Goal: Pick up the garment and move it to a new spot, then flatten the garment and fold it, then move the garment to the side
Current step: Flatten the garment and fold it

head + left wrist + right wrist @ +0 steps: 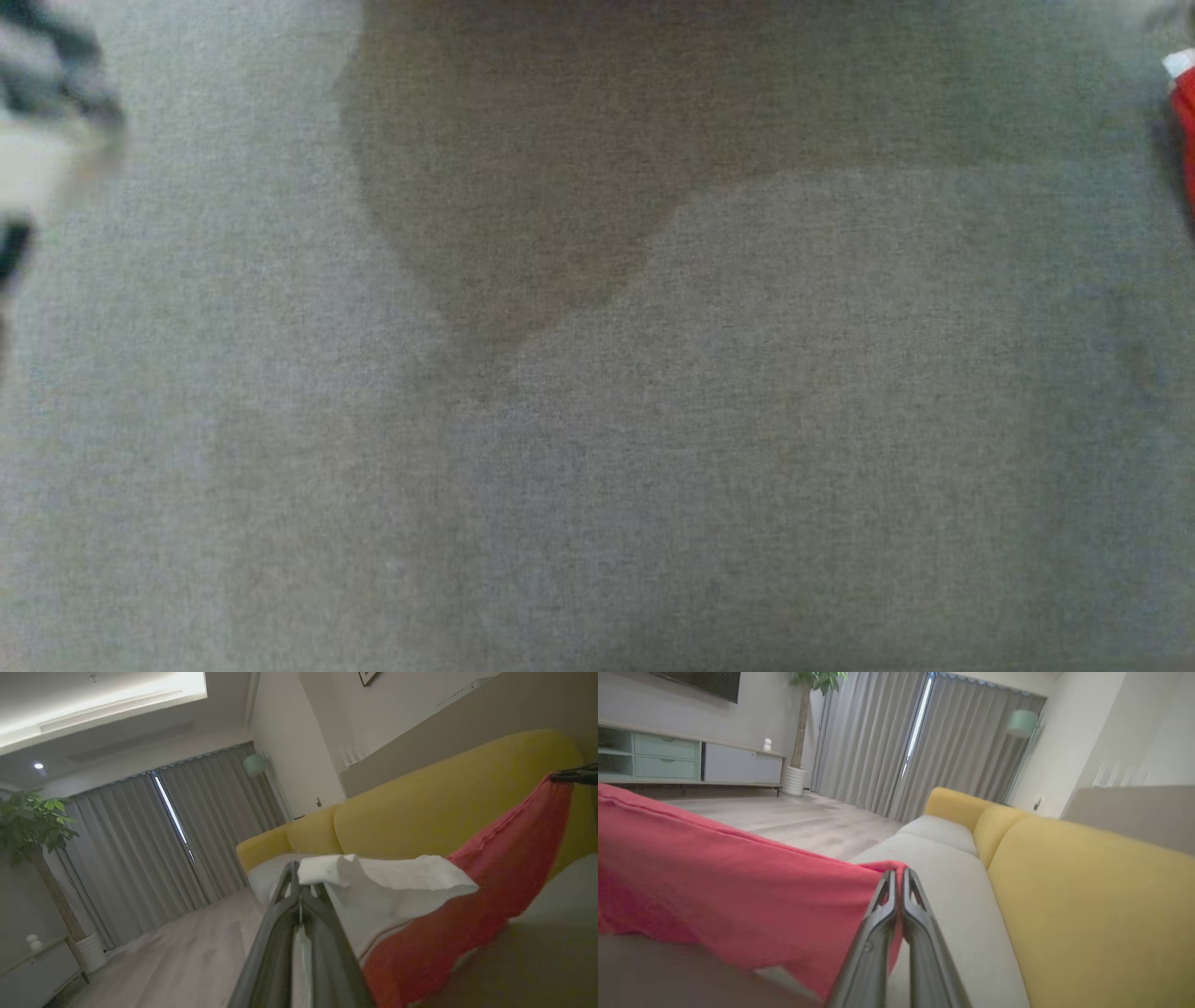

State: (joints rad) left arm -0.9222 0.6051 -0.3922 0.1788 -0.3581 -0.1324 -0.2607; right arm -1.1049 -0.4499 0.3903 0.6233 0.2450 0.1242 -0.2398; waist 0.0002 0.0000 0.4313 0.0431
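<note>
Left wrist view, left tool [299, 870] clamped on white edge of garment [495, 877], right wrist view, right tool [899, 873] clamped on its red corner, cloth held above sofa [966, 905]

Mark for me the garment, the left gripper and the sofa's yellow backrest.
garment [738, 891]: right wrist view, middle of the red cloth.
left gripper [299, 882]: left wrist view, between its shut fingertips, on the garment's white part.
yellow backrest [1087, 896]: right wrist view, face of the near cushion.

Soft matt cloth garment [714, 882], coarse-woven grey seat cushion [653, 467], yellow fabric backrest [1087, 905], right gripper [899, 873] perhaps smooth plastic.
</note>
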